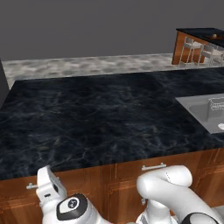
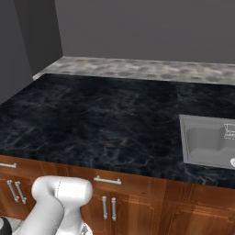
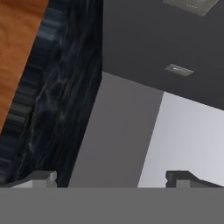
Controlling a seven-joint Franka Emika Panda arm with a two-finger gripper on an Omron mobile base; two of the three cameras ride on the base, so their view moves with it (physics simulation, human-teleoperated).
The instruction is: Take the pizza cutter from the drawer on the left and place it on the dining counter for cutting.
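**Since every drawer front is shut, the fetch has barely begun**

Although the arm is at the cabinets, none of the task's steps is done. The gripper (image 3: 111, 180) has its fingers spread wide with nothing between them. It sits low, in front of the wooden fronts and about level with the lip of the black marble counter (image 1: 100, 118), whose veined edge runs close by on one side of it in the hand view. The drawer (image 2: 23, 167) that I take for the left one lies just beside the gripper, closed, its silver bar handle (image 2: 6, 165) untouched. The pizza cutter must, by my reading, lie inside that closed drawer. Left to do: pull the drawer out, lift the tool, carry it over and set it down.

Beyond the gripper the counter spreads broad and dark, pale-veined and glossy. A grey sink (image 1: 205, 111) is sunk into it well off to the gripper's right. The dining counter (image 1: 197, 33), with its pale metal-framed chairs (image 1: 192, 50), stands far beyond, across a speckled stone floor (image 1: 87, 65), so the base will likely have to drive. Plain grey walls close the room.
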